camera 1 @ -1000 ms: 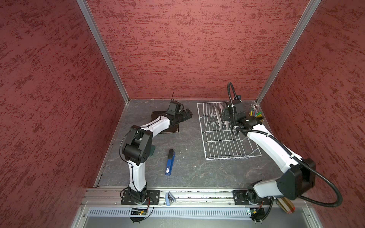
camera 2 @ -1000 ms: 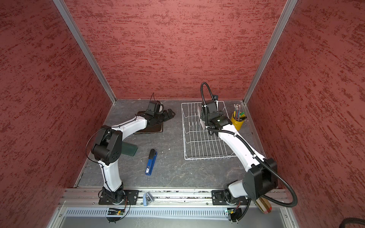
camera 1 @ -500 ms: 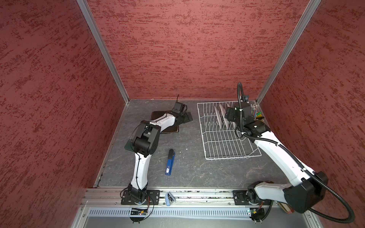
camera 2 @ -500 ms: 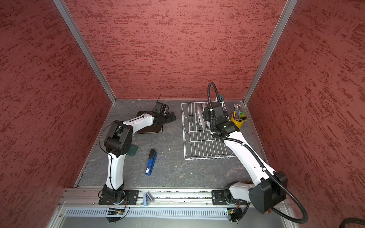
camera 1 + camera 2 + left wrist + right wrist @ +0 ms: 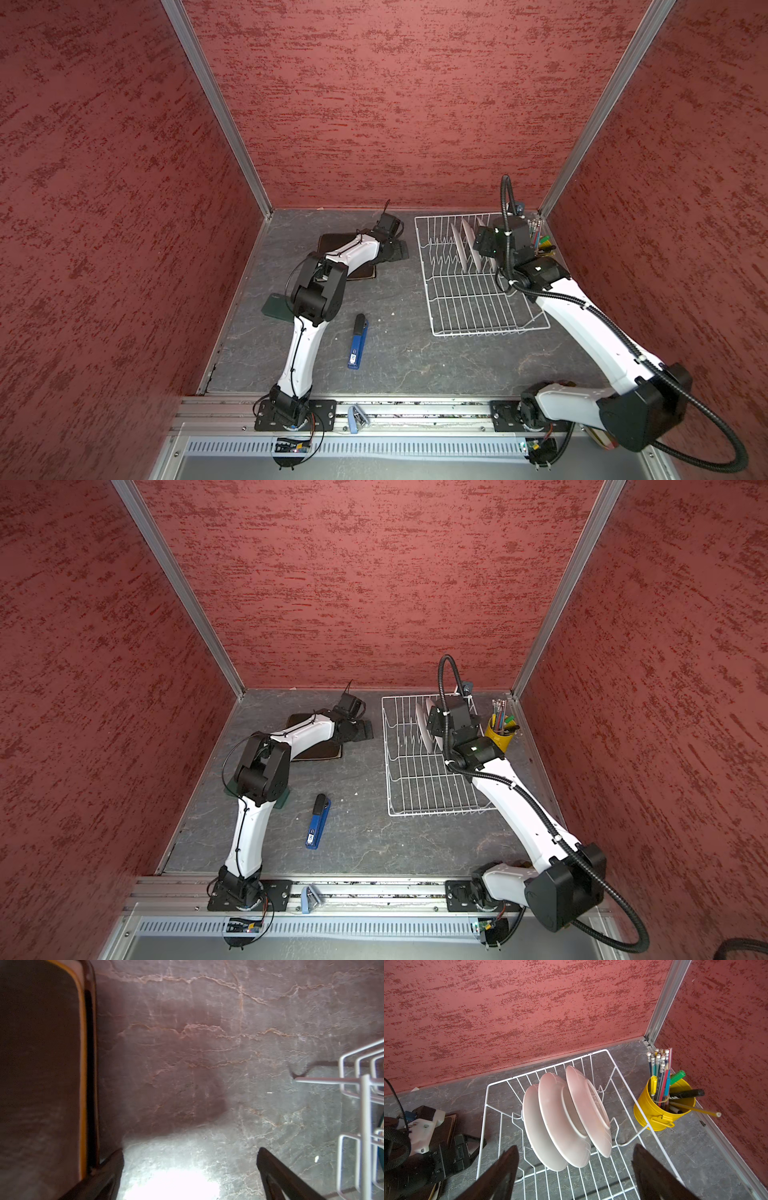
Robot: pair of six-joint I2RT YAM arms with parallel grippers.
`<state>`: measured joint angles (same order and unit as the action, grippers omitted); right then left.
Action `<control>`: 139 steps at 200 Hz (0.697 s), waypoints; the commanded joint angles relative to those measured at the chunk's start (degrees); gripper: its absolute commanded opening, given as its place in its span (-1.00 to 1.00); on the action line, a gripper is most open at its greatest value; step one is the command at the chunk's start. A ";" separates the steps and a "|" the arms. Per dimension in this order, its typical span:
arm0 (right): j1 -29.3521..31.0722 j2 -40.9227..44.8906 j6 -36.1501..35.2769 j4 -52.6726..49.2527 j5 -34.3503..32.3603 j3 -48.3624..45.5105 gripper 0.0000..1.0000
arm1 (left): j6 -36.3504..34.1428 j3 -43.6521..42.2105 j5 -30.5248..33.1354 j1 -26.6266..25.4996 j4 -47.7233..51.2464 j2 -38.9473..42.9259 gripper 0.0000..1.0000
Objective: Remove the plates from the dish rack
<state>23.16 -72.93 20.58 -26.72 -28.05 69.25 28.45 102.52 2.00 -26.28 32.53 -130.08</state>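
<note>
Dish rack [image 5: 490, 331]: on table [image 5: 395, 353], back right.
Round plates [image 5: 560, 1120]: three, upright between rack prongs.
Square plates [image 5: 332, 244]: flat on table, left of rack.
Left tool [image 5: 189, 1157]: jaws wide apart, empty, beside square plates.
Right tool [image 5: 575, 1148]: jaws apart, empty, above rack near round plates.
</note>
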 commanded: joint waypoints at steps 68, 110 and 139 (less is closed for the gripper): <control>0.22 3.85 0.77 2.44 0.49 -1.40 0.73 | -0.30 2.10 -0.84 2.85 5.17 -1.32 0.99; 0.22 4.73 0.80 2.47 0.16 -1.93 0.74 | -0.75 2.56 -0.72 3.64 5.87 -1.31 0.99; 0.22 5.55 0.60 2.24 -0.16 -2.32 0.74 | -0.95 3.41 -1.03 4.74 7.40 -2.00 0.99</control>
<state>23.16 -69.04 21.02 -25.52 -27.62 67.55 28.42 104.92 -1.65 -24.47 35.14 -130.82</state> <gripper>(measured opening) 0.871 0.994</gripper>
